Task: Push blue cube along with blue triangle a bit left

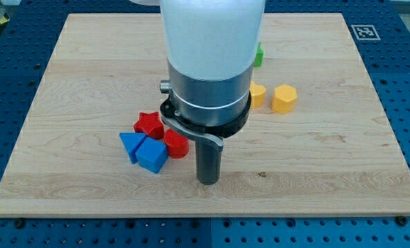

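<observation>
The blue cube [152, 156] sits on the wooden board [87, 83] left of centre, touching the blue triangle [130, 144] on its left. A red cylinder [177, 145] touches the cube's right side, and a red star [149, 124] lies just above the two blue blocks. My tip [208, 180] rests on the board to the right of the blue cube, a short gap away, slightly lower in the view than the red cylinder.
A yellow hexagon block [284, 98] and another yellow block [258, 95] lie at the view's right of the arm. A green block [258, 55] is partly hidden behind the arm's body near the top.
</observation>
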Controlling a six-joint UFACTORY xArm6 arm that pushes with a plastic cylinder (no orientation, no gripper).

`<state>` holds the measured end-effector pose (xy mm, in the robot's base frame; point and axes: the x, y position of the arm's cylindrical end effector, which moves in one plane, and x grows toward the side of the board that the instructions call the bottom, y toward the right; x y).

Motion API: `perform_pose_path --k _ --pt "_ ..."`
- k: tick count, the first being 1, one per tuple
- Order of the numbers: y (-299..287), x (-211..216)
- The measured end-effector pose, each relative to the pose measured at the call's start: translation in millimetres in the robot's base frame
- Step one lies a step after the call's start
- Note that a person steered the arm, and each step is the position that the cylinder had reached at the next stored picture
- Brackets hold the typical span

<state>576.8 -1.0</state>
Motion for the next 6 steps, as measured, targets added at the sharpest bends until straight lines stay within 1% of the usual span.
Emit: perform_pose_path --k 1,2,4,6 --pt "-11 0" --pt "-38 0" --pt "-50 -12" --pt "-87 -24"
